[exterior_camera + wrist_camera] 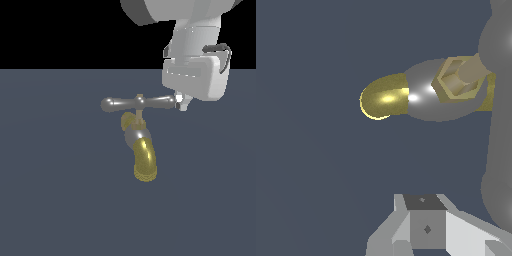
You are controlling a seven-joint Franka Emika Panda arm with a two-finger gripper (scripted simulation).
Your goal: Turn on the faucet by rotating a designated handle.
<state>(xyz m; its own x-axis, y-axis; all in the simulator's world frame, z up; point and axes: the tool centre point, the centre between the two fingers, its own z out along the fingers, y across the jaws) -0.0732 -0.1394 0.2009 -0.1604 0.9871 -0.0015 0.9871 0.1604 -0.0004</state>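
Faucet point(139, 145) stood mid-floor, w/ the gripper point(181, 103) right at the end of its handle point(139, 103) on the exterior view's right. Only a small white fingertip point(182, 104) showed below the bulky white hand body, touching or just beside the handle's rounded end; couldn't tell whether contact was made. Jaw spread: can't tell, as the exterior view hid one finger behind the hand, and the wrist view showed just one grey-white finger point(423, 227) low in frame. Nothing was visibly gripped.

Handle was a slim silver crossbar, lying roughly level, bulbous at both ends, centred on a small brass stem point(139, 100). In the wrist view it ran as a blurred grey bar point(498, 125) along one edge, close to the camera, w/ a brass stem running from its centre to a hex nut point(457, 79) on the faucet body.

Below the stem sat the grey metallic body point(134, 133), then the curved brass-yellow spout point(145, 161) bending down toward the camera in the exterior view. Floor point(60, 200) was plain dark blue-grey; black backdrop point(60, 30) above it.
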